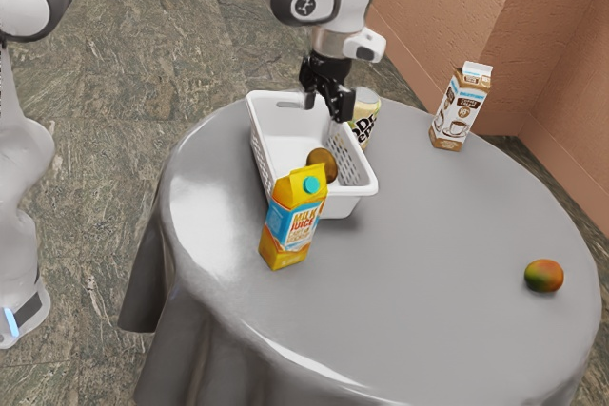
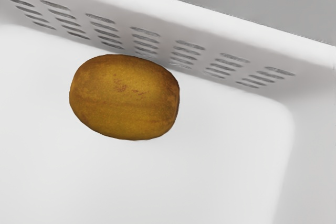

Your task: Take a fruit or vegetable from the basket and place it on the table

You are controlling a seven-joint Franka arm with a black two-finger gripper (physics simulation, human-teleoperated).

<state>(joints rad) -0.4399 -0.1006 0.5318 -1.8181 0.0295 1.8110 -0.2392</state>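
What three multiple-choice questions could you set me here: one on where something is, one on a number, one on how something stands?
1. Where is the brown fruit?
A) On the floor
B) In the white basket
C) Beside the white basket

2. How many cartons stand on the table?
A) One
B) Four
C) Two

3. How are the jaws?
A) Open, holding nothing
B) Shut on the brown fruit
C) Shut on a carton

1: B, it lies on the basket's bottom, near a slotted wall.
2: C, the yellow juice carton and the brown-and-white coffee carton.
3: A, they stand apart with nothing between them.
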